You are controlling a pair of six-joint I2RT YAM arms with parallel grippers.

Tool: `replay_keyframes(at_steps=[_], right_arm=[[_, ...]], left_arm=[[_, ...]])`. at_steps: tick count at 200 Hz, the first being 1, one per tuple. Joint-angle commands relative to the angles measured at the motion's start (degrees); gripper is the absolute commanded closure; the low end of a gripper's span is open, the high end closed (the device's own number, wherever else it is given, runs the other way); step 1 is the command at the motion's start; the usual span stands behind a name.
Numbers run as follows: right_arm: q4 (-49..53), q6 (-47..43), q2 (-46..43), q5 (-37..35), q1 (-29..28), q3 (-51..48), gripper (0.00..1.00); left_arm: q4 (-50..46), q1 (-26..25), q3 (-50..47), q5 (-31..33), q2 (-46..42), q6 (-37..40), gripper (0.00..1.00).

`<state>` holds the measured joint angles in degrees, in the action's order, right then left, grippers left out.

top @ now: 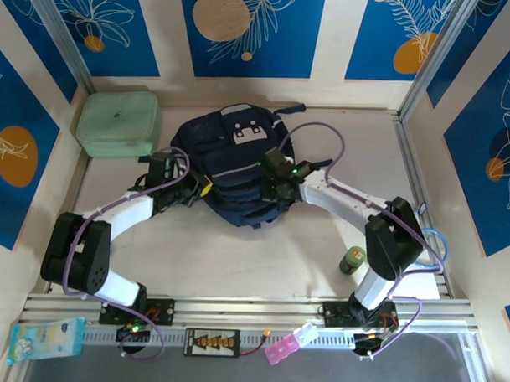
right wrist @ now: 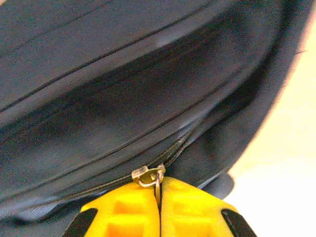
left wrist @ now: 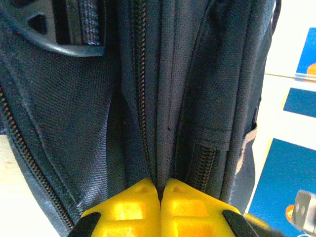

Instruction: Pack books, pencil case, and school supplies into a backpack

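The navy backpack [top: 227, 148] lies flat in the middle of the table, grey-white patch up. My left gripper [top: 202, 187] is at its left edge. In the left wrist view this gripper [left wrist: 161, 190] is shut, pinching a fold of backpack fabric [left wrist: 165, 98] beside a zipper track [left wrist: 142, 89]. My right gripper [top: 270, 180] rests on the backpack's right side. Its yellow fingers [right wrist: 128, 212] are shut on the metal zipper pull [right wrist: 148, 175] of a closed zipper. The books are hidden. A small pale-blue pouch [top: 45, 339] lies on the front rail at the near left.
A mint-green boxy case [top: 119, 122] sits at the back left corner. A small green bottle [top: 352, 260] stands near the right arm's base. A pink item [top: 285, 346] lies on the front rail. Walls close the table on three sides.
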<state>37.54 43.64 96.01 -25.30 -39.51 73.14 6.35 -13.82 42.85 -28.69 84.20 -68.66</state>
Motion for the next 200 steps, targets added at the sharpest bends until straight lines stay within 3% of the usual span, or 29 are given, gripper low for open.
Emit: replay_keyframes(at_steps=[1,27,50,77,90,121,143,172,200], right_arm=[[7.1,3.8,-4.2,-5.3,2.1,-0.8,1.0],[7.4,3.6,-7.3,-4.7,0.4,-1.6,1.0],[4.6,1.5,-9.8,-1.6,-3.0,-3.2,1.0],[-0.3,-1.1,-10.5,3.9,-7.9,-3.7,1.0],[-3.2,-2.3,-9.7,6.7,-9.7,-3.5,1.0],[-6.9,-3.1,-4.9,10.1,-12.4,0.3,1.0],[-8.1,-3.7,-0.4,11.3,-12.9,4.6,1.0],[-9.3,-5.1,4.8,13.2,-13.1,9.9,1.0],[-9.8,-5.6,7.8,14.6,-13.1,13.1,1.0]], left_arm=[[-0.7,0.6,2.3,0.6,-0.1,1.9,1.0],[-1.2,0.6,4.4,-0.2,1.8,3.5,1.0],[-3.6,0.7,9.2,-4.4,4.3,8.5,0.98],[-14.3,1.9,17.1,-6.0,8.9,18.0,0.86],[-19.4,3.2,19.2,-3.0,9.5,21.3,0.82],[-25.0,6.8,17.7,5.2,4.8,23.7,0.52],[-28.7,8.0,15.8,8.9,-0.3,24.6,0.42],[-32.8,7.8,15.8,2.0,-4.1,24.5,0.4],[-29.2,6.2,11.9,-3.6,-7.2,18.7,0.4]])
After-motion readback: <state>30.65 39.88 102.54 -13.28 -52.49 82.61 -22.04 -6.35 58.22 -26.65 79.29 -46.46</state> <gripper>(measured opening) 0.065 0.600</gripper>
